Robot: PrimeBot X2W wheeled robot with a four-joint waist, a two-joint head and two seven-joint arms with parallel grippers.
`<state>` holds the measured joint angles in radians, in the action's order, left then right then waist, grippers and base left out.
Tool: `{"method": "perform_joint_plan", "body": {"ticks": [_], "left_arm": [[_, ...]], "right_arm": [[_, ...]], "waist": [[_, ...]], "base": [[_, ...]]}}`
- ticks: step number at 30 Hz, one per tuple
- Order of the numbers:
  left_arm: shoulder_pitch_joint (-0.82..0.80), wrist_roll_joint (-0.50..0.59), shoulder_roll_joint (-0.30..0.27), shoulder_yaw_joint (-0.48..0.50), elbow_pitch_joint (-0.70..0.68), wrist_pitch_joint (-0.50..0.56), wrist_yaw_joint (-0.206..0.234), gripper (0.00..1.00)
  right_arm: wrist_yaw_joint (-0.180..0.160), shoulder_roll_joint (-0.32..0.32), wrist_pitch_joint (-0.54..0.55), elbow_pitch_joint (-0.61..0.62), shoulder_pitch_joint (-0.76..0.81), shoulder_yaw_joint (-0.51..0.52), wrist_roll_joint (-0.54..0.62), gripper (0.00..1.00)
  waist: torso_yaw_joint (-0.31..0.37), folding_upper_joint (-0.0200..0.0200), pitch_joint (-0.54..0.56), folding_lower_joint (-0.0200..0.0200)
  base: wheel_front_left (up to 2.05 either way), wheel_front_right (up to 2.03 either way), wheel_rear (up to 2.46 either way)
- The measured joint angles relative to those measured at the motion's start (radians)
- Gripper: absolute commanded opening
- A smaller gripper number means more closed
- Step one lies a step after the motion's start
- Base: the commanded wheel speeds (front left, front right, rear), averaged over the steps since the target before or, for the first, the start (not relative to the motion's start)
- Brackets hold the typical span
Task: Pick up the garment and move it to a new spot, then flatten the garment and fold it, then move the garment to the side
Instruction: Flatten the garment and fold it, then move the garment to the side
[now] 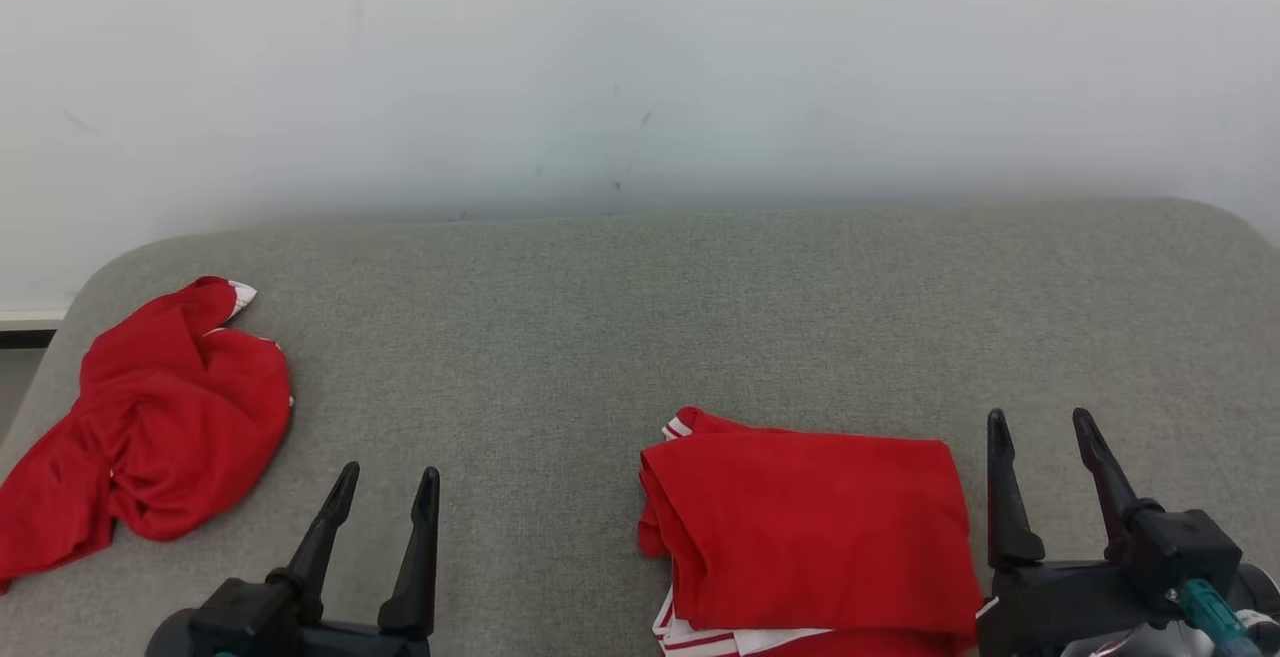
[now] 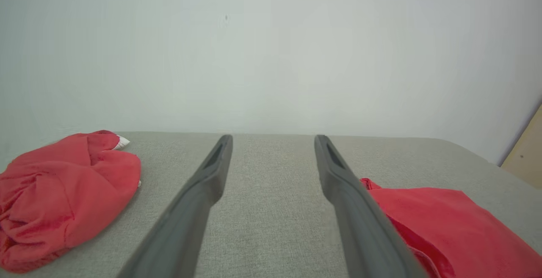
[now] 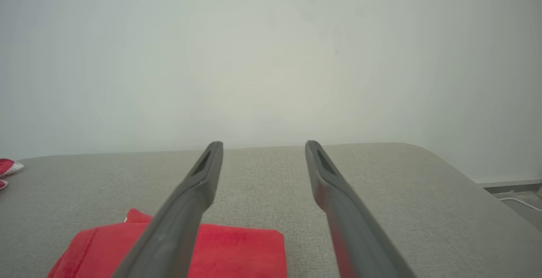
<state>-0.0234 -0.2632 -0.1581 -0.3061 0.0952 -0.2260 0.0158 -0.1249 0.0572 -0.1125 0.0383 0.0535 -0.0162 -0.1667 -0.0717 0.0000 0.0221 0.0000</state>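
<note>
A folded red garment [image 1: 810, 517] lies at the near right of a grey padded surface [image 1: 600, 317], just left of the right gripper [image 1: 1040, 417]. A crumpled red garment [image 1: 150, 417] sits at the left edge. The left gripper [image 1: 390, 472] and the right one are both empty, fingers spread apart.

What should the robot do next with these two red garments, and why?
Probably reach the left gripper toward the crumpled garment on the left. It lies bunched and unfolded, while the folded garment already sits neat beside the right gripper. Both grippers are open and empty.
</note>
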Motion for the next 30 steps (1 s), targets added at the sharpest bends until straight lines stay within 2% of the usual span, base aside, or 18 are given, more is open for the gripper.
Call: {"method": "perform_joint_plan", "body": {"ticks": [2, 9, 17, 25, 30], "left_arm": [[0.001, 0.000, -0.007, -0.003, -0.016, -0.003, -0.017, 1.00], [0.025, 0.000, -0.023, 0.003, -0.009, -0.003, -0.016, 1.00], [0.043, -0.015, -0.027, 0.042, 0.015, 0.007, 0.011, 1.00], [0.042, -0.018, -0.024, 0.033, 0.016, 0.022, 0.010, 1.00], [0.043, -0.019, -0.024, 0.026, 0.017, 0.032, 0.009, 1.00]], "right_arm": [[0.000, -0.004, -0.045, -0.011, 0.015, 0.021, 0.011, 1.00], [0.000, -0.008, -0.103, -0.043, 0.026, 0.061, 0.010, 1.00], [0.000, -0.009, -0.117, -0.073, 0.024, 0.083, -0.006, 1.00], [0.000, -0.010, -0.115, -0.116, 0.021, 0.081, -0.019, 1.00], [0.000, -0.007, -0.023, -0.218, 0.014, 0.097, -0.018, 1.00]], "waist": [[0.016, 0.0000, 0.001, 0.0000], [0.036, 0.0000, -0.004, 0.0000], [0.038, 0.0000, -0.007, 0.0000], [0.026, 0.0000, -0.010, 0.0000], [0.019, 0.0000, -0.013, 0.0000]], "base": [[0.00, 0.00, 0.00], [0.00, 0.00, 0.00], [0.00, 0.00, 0.00], [0.00, 0.00, 0.00], [0.00, 0.00, 0.00]]}}
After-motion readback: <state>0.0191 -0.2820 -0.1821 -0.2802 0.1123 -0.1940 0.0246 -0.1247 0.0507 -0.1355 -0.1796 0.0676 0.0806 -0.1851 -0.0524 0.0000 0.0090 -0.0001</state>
